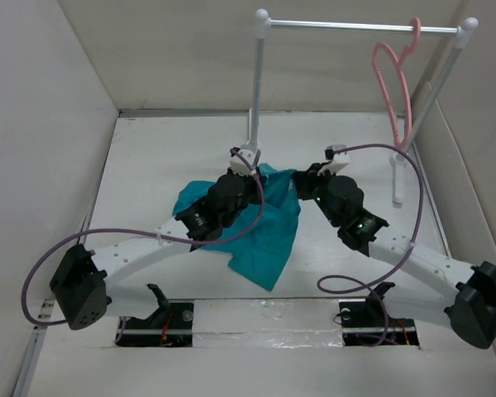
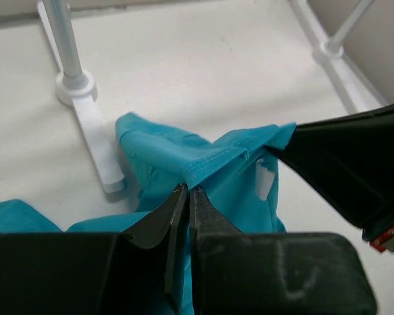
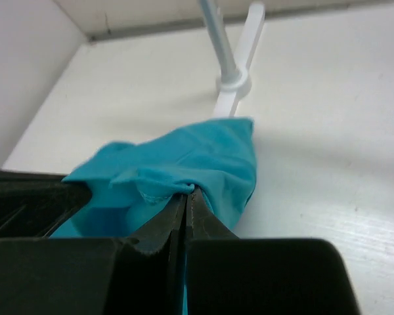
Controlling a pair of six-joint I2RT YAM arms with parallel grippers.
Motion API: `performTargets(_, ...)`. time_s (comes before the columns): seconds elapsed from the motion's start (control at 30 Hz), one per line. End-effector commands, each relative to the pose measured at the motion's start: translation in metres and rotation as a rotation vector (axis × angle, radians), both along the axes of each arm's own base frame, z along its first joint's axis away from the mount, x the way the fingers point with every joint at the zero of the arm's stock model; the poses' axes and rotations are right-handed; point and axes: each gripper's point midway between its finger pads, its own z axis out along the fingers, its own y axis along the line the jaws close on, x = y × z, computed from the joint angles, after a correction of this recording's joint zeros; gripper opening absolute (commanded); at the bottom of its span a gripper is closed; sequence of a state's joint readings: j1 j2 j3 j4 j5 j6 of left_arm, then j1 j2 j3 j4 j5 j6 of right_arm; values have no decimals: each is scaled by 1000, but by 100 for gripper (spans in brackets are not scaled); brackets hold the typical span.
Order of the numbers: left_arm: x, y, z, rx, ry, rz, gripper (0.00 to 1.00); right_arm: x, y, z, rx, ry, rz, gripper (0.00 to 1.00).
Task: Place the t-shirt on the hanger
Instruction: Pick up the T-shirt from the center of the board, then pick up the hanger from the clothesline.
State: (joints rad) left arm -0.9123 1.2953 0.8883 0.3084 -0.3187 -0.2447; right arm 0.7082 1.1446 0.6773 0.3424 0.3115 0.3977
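Observation:
The teal-blue t-shirt (image 1: 269, 227) hangs bunched between my two grippers above the table's middle. My left gripper (image 1: 250, 175) is shut on its collar hem (image 2: 213, 164); a white label (image 2: 264, 180) shows beside it. My right gripper (image 1: 302, 184) is shut on another fold of the t-shirt (image 3: 197, 161). In the left wrist view the right gripper's black body (image 2: 354, 164) is close at the right. The salmon-pink hanger (image 1: 394, 87) hangs by its hook on the silver rail at the back right, apart from both grippers.
The silver rail (image 1: 360, 27) stands on two white posts (image 1: 255, 91) with white feet (image 2: 95, 134) just behind the t-shirt. White walls close in on the left, back and right. Purple cables loop from both arms.

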Motion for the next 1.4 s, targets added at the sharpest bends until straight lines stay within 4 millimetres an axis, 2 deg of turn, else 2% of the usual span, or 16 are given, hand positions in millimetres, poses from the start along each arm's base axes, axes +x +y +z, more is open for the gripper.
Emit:
performTargets(0.0, -9, 13, 40, -94, -68, 59, 0, 3, -24, 38, -42, -40, -108, 0)
performTargets(0.1, -13, 11, 47, -124, -74, 49, 0, 1, -32, 31, -64, 33, -135, 0)
performTargets(0.27, -10, -6, 27, -134, -47, 10, 0, 6, -48, -15, -72, 121, -193, 0)
performTargets(0.43, -3, -28, 9, -134, -18, -22, 0, 12, -59, -27, -87, 183, -233, 0)
performTargets(0.53, -2, -34, 5, -142, -14, -35, 0, 7, -62, -24, -108, 190, -227, 13)
performTargets(0.6, -1, -38, 3, -138, -14, -48, 0, 3, -63, -21, -127, 192, -197, 38)
performTargets(0.7, 0, -42, 4, -129, -22, -59, 0, -6, -60, 4, -123, 162, -136, 60)
performTargets(0.83, -2, -45, -2, -122, -22, -84, 0, -24, -50, 67, -65, 15, -8, 63)
performTargets(0.9, -5, -47, -3, -116, -18, -102, 0, -33, -52, 113, -31, -75, 21, 32)
performTargets(0.93, -6, -46, -3, -114, -19, -107, 0, -34, -55, 128, -27, -101, 11, 5)
performTargets(0.97, -7, -46, -4, -113, -19, -111, 0, -33, -62, 142, -30, -121, -18, 0)
performTargets(1.13, -15, -46, -6, -121, -16, -147, 0, -19, -116, 253, -38, -300, -279, 0)
performTargets(1.2, -18, -45, -7, -124, -17, -161, 0, -11, -143, 271, -51, -312, -406, 0)
performTargets(1.3, -20, -42, -9, -118, -21, -165, 0, 6, -159, 287, -63, -310, -484, 3)
performTargets(1.33, -21, -42, -8, -117, -23, -168, 0, 17, -169, 286, -82, -294, -529, 8)
performTargets(1.37, -21, -42, -8, -118, -24, -171, 0, 16, -180, 295, -83, -295, -573, 30)
